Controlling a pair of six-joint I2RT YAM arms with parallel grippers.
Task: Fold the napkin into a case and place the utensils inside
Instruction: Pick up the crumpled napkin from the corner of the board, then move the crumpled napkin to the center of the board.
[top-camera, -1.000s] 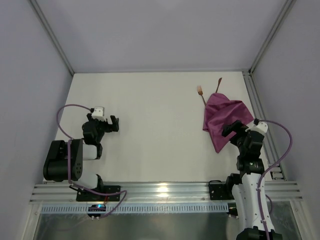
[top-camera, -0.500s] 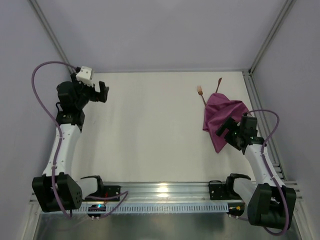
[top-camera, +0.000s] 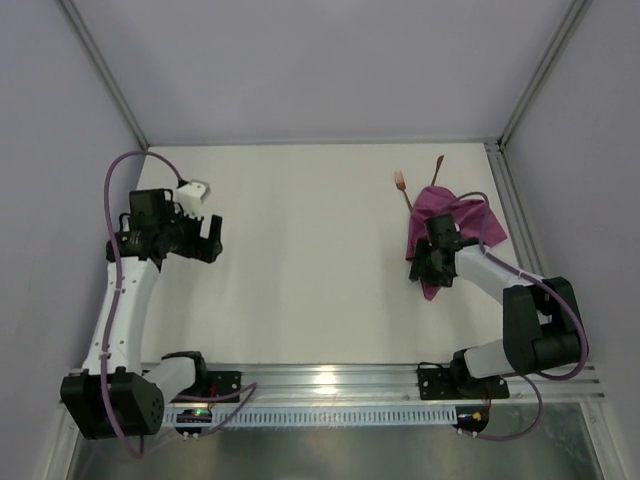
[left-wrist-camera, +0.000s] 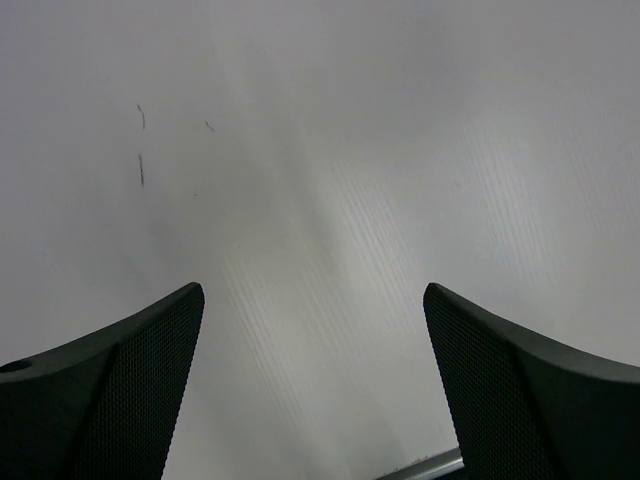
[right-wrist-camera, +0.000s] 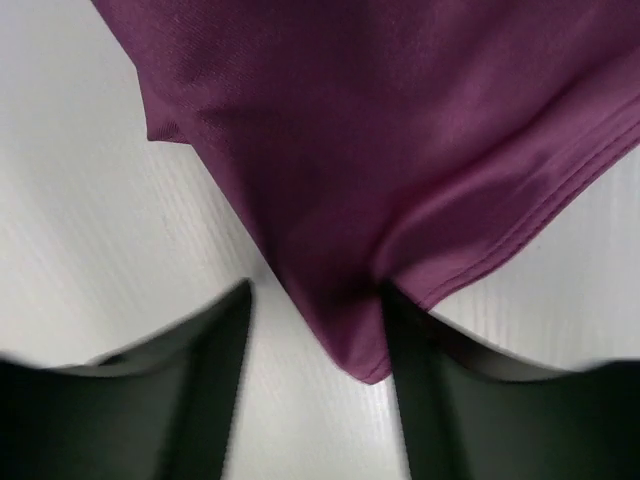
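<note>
Napkin (top-camera: 452, 222) first, from the overhead camera: the magenta cloth lies bunched on the far right part of the white table (top-camera: 310, 240), narrowing to a point on its near side. A copper fork (top-camera: 400, 184) and a thin knife (top-camera: 437, 167) stick out past its far edge, their lower ends hidden under the cloth. The right gripper (top-camera: 425, 270) is down at the near-left part of the cloth, close to that narrow end. From this height its jaws cannot be read. Well apart on the left side, the left gripper (top-camera: 210, 238) hangs over bare table with nothing near it.

On the left wrist camera, the two dark fingers (left-wrist-camera: 110, 390) stand spread wide, one at each lower corner of the picture. Only the plain white surface lies between them, with a few faint dark marks (left-wrist-camera: 140, 160) farther off. They hold nothing and touch nothing.

On the right wrist camera, the cloth fills the upper part of the picture and tapers down to a stitched, pointed tip. That tip sits in the gap between the two fingers (right-wrist-camera: 190, 380), which are apart and straddle it, one on each side. The fingers are blurred, so I cannot tell whether either already touches the fabric. They are not pressed together on it, and white table shows on both sides.
</note>
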